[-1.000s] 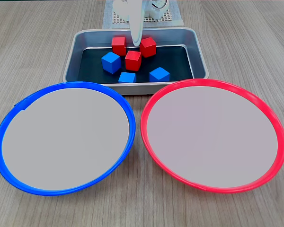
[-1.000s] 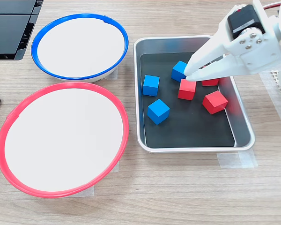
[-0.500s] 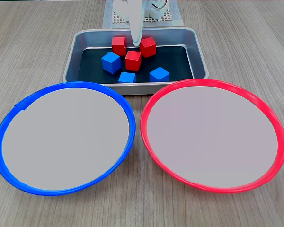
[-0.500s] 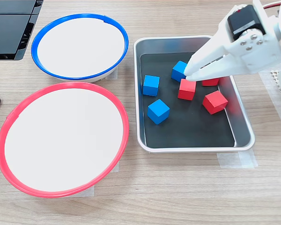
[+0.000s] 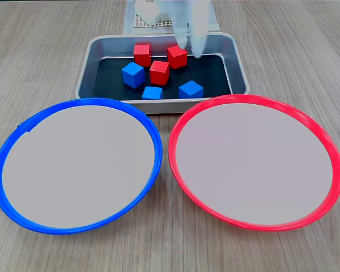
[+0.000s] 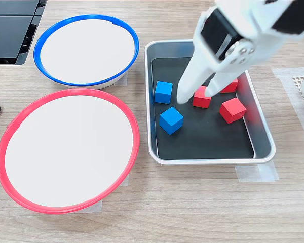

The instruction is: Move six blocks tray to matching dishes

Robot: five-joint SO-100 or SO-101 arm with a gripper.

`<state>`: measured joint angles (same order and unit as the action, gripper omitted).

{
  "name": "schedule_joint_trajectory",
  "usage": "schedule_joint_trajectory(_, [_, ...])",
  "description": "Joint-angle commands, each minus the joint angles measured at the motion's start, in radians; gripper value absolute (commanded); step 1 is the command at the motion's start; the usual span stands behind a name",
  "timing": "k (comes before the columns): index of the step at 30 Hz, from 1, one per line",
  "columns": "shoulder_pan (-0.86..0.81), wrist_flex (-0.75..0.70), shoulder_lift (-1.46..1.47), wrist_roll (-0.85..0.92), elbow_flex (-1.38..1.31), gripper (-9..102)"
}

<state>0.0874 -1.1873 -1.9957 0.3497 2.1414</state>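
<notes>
The silver tray (image 5: 241,73) (image 6: 207,161) holds all the blocks. Three red blocks (image 5: 159,72) (image 5: 141,54) (image 5: 177,56) lie toward its far side and three blue blocks (image 5: 132,75) (image 5: 152,92) (image 5: 190,89) nearer the dishes. The white gripper (image 5: 190,45) (image 6: 197,96) hangs open above the tray with nothing between its fingers, and looks motion-blurred. In a fixed view its fingertips frame the middle red block (image 6: 201,99), with two blue blocks (image 6: 163,92) (image 6: 171,120) just beside them. The blue-rimmed dish (image 5: 73,102) (image 6: 86,16) and the red-rimmed dish (image 5: 255,97) (image 6: 66,91) hold nothing.
A white mesh mat (image 5: 137,21) (image 6: 300,83) lies behind the tray at the arm's base. A black flat object (image 6: 10,25) sits beside the blue dish. Tape (image 6: 256,172) fixes the tray to the wooden table.
The gripper was shut with its tip low among the red blocks. It has risen, swung toward the red-dish side and opened. No block has moved.
</notes>
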Motion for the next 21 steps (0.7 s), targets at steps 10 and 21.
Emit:
schedule_joint_trajectory(10, [0.009, 0.084, 0.42, 0.264, -0.244, 19])
schedule_joint_trajectory(21, [-0.043, -0.114, 0.324, 0.509, -0.295, 0])
